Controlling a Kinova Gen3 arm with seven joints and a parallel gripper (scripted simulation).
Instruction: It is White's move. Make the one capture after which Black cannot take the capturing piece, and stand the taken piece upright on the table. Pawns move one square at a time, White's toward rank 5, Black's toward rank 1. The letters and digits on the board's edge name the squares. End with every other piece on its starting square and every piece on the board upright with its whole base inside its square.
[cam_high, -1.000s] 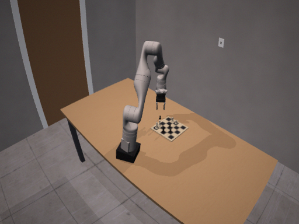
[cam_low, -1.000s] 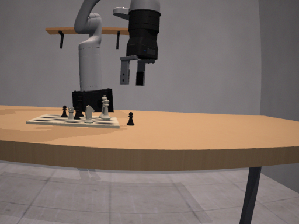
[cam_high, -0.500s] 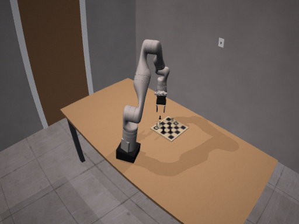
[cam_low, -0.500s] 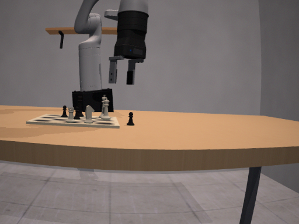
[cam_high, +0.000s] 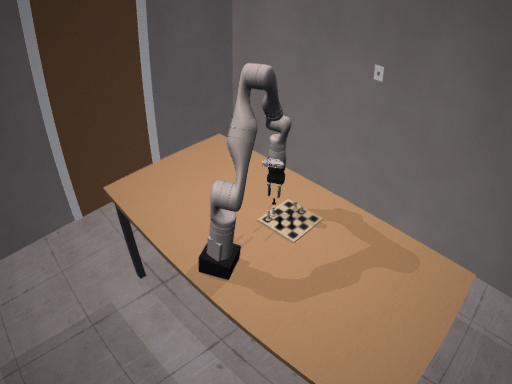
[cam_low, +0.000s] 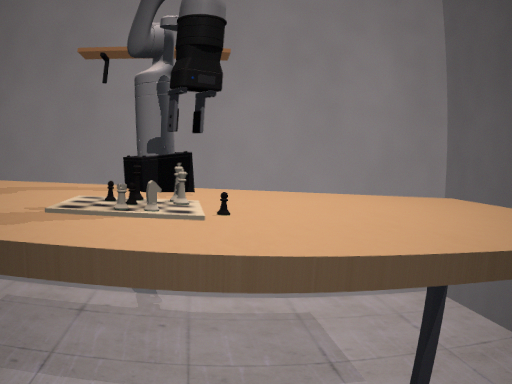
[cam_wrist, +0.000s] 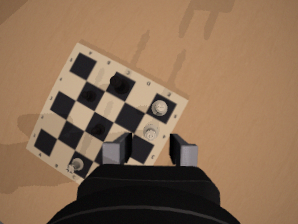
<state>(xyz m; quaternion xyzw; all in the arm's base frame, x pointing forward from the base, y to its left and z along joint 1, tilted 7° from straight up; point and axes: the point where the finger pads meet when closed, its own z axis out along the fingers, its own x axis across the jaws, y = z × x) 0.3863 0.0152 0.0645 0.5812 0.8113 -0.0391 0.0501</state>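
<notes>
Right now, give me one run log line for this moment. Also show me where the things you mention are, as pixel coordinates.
hand (cam_high: 274, 195) (cam_low: 186, 131) (cam_wrist: 150, 143): partly open, nothing held | black pawn (cam_low: 224, 204): upright on table, off board | white knight (cam_low: 152, 195): on board

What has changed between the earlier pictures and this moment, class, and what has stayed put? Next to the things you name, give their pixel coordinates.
The black two-finger gripper (cam_high: 274, 191) (cam_low: 186, 126) (cam_wrist: 150, 143) has moved left across the exterior view, toward the black-and-cream chessboard (cam_high: 294, 239) (cam_low: 100, 212) (cam_wrist: 74, 86). Nothing was taken hold of or let go; its fingers stand open. The board, its pieces and the small black pawn (cam_high: 274, 202) (cam_low: 224, 206) standing on the table beside it stayed as they were.
</notes>
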